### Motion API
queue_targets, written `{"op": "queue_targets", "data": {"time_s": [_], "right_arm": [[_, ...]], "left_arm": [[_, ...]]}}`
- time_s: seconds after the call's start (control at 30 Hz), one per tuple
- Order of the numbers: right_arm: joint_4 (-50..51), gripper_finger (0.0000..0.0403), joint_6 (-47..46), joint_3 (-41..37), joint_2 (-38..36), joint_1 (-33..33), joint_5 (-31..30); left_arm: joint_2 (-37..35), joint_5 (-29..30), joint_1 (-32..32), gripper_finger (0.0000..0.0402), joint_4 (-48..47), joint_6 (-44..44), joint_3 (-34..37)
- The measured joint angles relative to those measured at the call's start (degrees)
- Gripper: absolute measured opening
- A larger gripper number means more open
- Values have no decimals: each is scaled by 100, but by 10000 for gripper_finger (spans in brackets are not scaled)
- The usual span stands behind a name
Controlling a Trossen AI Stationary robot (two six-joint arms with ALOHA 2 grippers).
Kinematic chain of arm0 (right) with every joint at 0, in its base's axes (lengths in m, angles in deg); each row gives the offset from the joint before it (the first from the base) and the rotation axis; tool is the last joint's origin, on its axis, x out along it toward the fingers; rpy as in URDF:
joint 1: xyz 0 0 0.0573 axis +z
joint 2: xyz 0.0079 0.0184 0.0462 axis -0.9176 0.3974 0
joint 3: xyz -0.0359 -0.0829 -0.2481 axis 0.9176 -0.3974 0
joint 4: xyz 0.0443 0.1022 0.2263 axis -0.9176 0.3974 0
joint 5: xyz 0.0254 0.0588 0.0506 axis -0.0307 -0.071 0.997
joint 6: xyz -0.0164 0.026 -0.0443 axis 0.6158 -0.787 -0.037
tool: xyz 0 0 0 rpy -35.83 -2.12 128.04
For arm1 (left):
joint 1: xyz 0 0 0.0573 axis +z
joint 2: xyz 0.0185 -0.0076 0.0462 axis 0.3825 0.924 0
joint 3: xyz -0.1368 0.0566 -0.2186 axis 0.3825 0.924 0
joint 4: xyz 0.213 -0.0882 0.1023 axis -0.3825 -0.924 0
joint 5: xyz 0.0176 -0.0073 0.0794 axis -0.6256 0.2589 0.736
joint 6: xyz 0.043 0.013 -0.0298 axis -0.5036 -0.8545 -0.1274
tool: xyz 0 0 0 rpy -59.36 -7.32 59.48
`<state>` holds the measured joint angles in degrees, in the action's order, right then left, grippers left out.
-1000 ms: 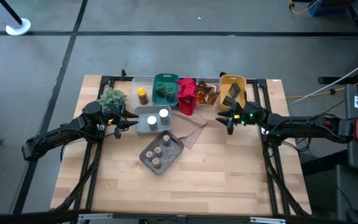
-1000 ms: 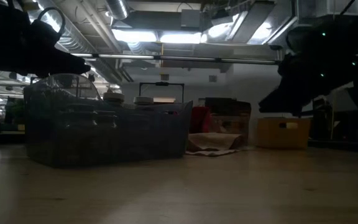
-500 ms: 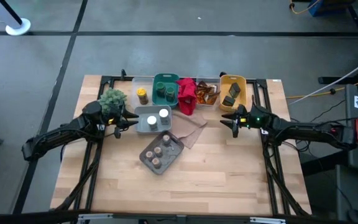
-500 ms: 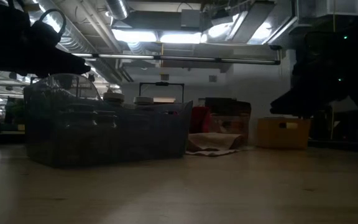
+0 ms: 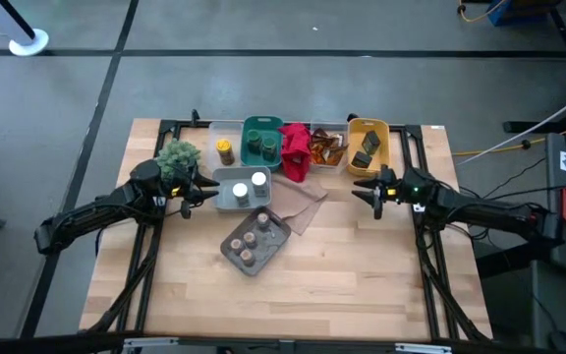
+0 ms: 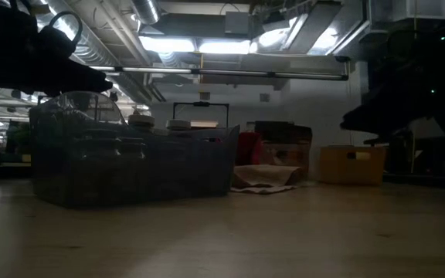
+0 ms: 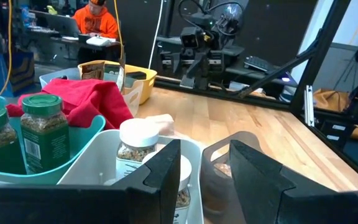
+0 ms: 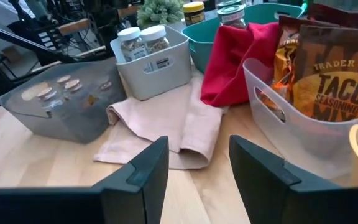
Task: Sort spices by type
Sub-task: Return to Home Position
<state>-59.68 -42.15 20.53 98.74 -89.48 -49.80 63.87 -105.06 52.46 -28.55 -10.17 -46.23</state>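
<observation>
we see our right gripper (image 5: 371,193) hovering over bare table just beside the yellow bin (image 5: 369,122), fingers spread, holding nothing. our left gripper (image 5: 207,193), likewise spread and empty, sits beside the grey bin (image 5: 220,179) of white-lidded jars (image 5: 258,181). taco seasoning packets (image 8: 337,81) stand in the clear bin (image 8: 272,118).

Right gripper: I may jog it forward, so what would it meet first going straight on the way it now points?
Probably the tan cloth on the table, ahead of the right gripper; beyond it the white bin with two white-lidded jars. Its height over the cloth is unclear.
</observation>
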Motion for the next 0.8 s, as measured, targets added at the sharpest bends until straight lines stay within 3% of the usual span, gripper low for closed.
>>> {"op": "queue_targets", "data": {"time_s": [0.33, 0.8], "right_arm": [[1059, 170, 21, -5, -930, 0, -65], [1301, 170, 489, -11, -1312, 0, -1195]], "left_arm": [[0, 0, 0, 127, 0, -1, 0], [0, 0, 0, 127, -1, -466, 0]]}}
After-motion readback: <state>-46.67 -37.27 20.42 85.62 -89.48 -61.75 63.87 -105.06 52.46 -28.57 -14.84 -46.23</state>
